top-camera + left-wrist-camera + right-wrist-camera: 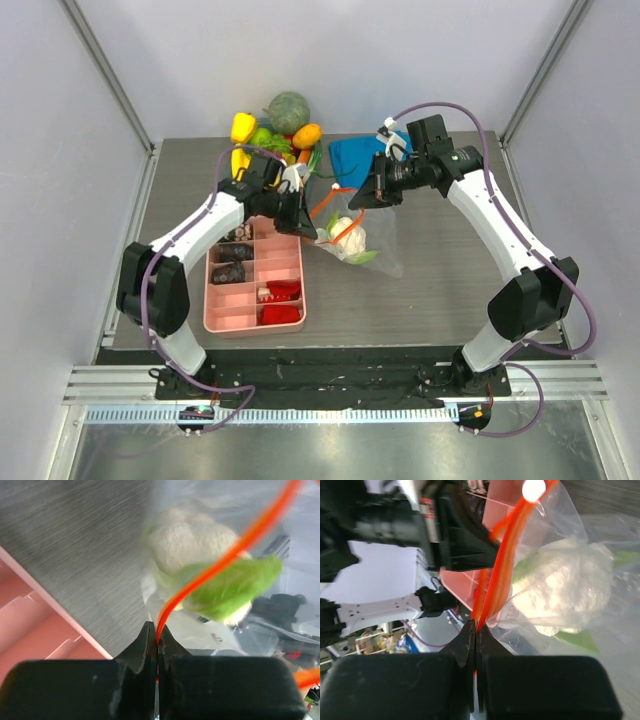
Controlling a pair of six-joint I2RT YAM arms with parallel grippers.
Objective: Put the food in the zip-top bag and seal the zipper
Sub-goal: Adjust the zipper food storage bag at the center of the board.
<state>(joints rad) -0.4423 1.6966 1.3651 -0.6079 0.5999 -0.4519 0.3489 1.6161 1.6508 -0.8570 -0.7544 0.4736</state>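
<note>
The clear zip-top bag [372, 245] hangs between my two grippers with a white cauliflower [349, 240] and its green leaf inside. The orange-red zipper [328, 203] runs along its mouth from one gripper to the other. My left gripper [306, 227] is shut on one end of the zipper [235, 550], with the cauliflower [192, 540] just beyond its tips [158, 630]. The right gripper [362, 196] is shut on the other end, where both zipper strips [506, 555] run into its tips [476, 628]. More food [285, 125] is piled at the back left.
A pink compartment tray [232, 298] with small dark and red pieces lies under and near the left arm. A folded blue cloth [356, 155] sits at the back, behind the right gripper. Enclosure walls stand on three sides of the table.
</note>
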